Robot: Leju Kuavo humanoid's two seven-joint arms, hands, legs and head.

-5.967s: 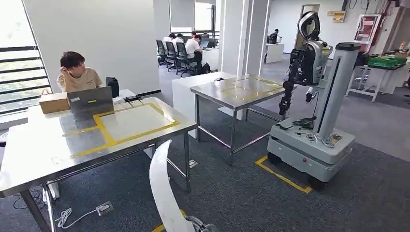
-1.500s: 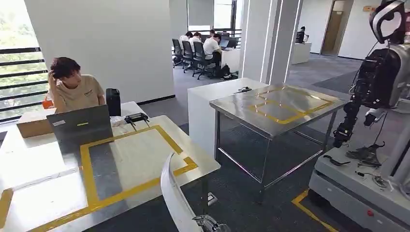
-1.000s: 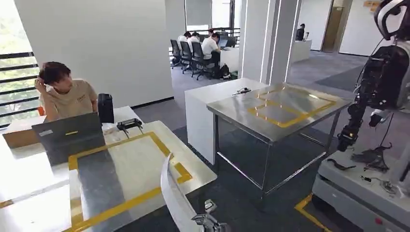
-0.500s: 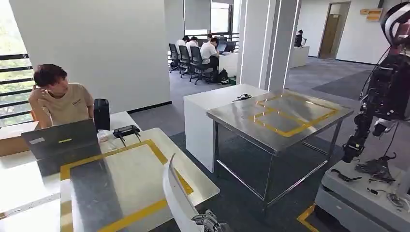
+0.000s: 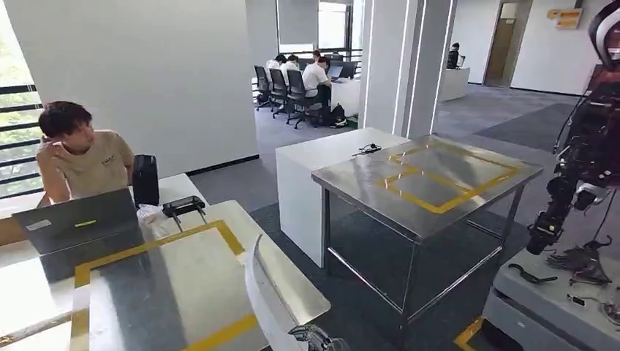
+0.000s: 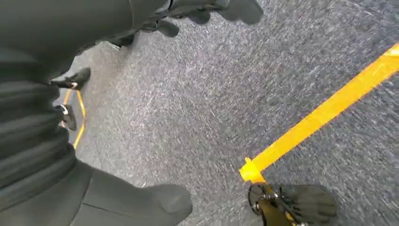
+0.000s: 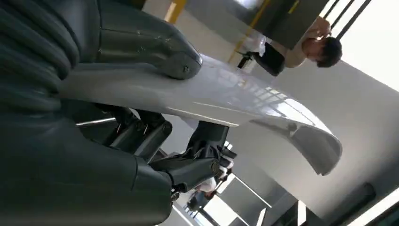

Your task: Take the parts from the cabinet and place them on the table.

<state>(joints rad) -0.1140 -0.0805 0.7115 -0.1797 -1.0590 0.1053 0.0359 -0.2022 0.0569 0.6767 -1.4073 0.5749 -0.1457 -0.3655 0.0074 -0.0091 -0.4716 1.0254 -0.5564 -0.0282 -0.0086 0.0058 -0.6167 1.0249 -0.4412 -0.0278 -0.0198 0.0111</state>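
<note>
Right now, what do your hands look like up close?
My right hand has a grey ribbed cover at the wrist, a thick smooth grey thumb and darker, shiny, jointed fingers. My left hand looks much the same: a dark grey ribbed cover, a rounded grey thumb and dark fingers.

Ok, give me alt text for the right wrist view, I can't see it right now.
The right hand grips a curved white part, thumb on one face and dark fingers on the other. Beyond it, a steel table with yellow tape and a seated person appear, with the picture turned.
</note>
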